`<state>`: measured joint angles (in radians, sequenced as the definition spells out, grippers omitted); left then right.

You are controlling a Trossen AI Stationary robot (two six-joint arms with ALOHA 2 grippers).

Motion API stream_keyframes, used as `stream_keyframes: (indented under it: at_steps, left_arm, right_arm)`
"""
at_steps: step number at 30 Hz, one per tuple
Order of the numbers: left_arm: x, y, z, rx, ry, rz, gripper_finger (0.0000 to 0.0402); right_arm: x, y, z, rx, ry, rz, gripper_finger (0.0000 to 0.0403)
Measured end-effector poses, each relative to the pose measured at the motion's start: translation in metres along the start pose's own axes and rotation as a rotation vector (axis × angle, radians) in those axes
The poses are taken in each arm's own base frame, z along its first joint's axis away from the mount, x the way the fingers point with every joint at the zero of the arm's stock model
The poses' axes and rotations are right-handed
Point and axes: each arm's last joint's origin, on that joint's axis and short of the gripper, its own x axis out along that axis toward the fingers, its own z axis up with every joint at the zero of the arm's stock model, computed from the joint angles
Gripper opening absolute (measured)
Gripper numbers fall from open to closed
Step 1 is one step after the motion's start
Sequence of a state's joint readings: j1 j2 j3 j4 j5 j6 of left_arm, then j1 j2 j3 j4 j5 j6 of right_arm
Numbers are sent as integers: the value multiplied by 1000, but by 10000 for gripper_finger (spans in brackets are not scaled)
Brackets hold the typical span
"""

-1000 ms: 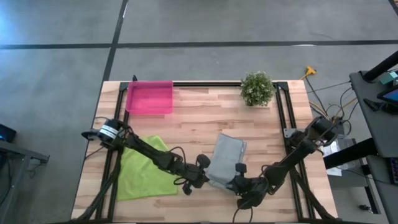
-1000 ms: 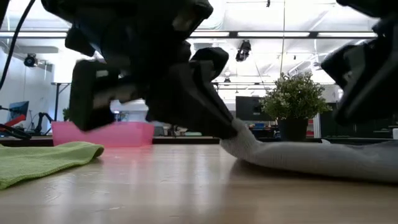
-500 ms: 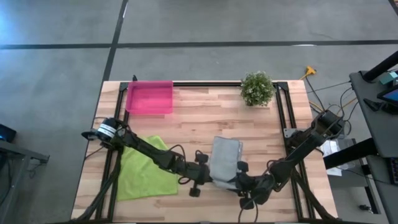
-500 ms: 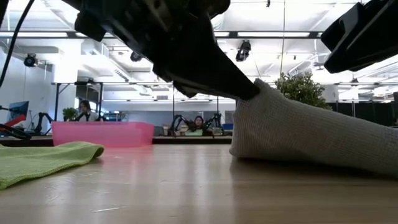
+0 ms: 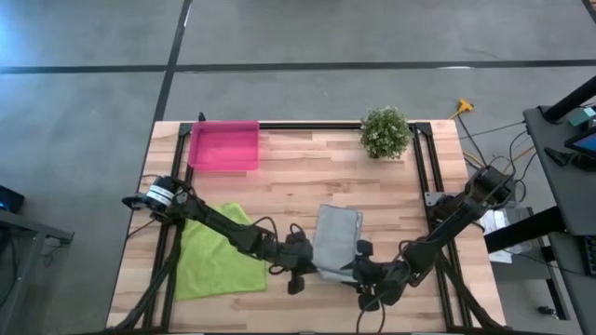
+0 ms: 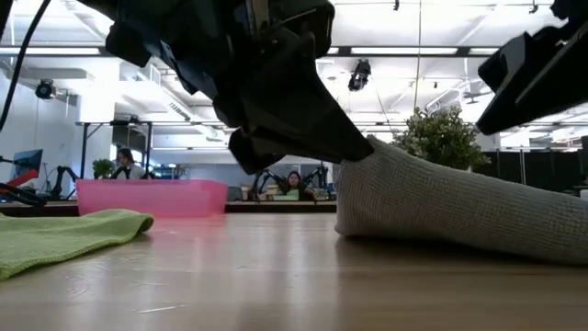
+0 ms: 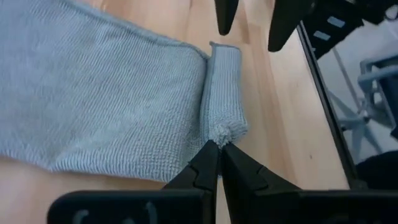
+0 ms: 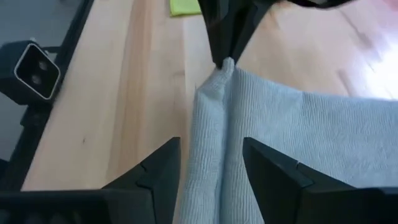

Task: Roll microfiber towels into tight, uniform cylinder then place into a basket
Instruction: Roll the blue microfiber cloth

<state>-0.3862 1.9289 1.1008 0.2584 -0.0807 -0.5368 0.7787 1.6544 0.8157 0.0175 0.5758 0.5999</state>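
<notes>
Rolling the grey towel (image 7: 112,99) is under way. The left claw (image 7: 217,146) pinches shut on the end of the started roll; the right claw (image 8: 211,168) stands part open, astride its other end — next it must regrip and turn. The basket (image 5: 223,146) sits well beyond both, across the bench (image 5: 298,186).

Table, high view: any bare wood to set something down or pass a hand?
Free: the strip between the tray and the plant, and the middle wood above the grey towel. Crowded: the near edge, where the left pincer, shut on the towel's rolled end, faces the open right pincer; green towel fills the left.
</notes>
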Motion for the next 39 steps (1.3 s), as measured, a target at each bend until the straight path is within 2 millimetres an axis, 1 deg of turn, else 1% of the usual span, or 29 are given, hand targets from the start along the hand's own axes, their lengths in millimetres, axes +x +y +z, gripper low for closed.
stream_keyframes:
  at_steps: [6,11,15,19,22,30,35,39]
  left_arm:
    - [0,2,-3,-114,8,6,0]
    - [0,4,-7,-216,13,19,0]
    - [0,5,-7,-314,13,20,0]
    - [0,6,-8,-400,3,38,0]
    - [0,6,-8,-432,-8,42,0]
    - [0,6,-7,-562,-16,35,0]
    - [0,5,-7,-656,-19,31,0]
    - [0,5,-8,-685,-14,27,0]
  right_arm:
    - [1,2,0,92,8,34,156]
    - [2,3,1,100,-5,44,147]
    - [8,4,-4,86,7,35,155]
    - [21,6,-17,67,32,16,170]
    - [27,7,-23,60,42,9,175]
    - [28,7,-24,55,37,3,175]
    - [28,5,-26,70,46,-4,159]
    - [28,4,-27,69,50,-7,124]
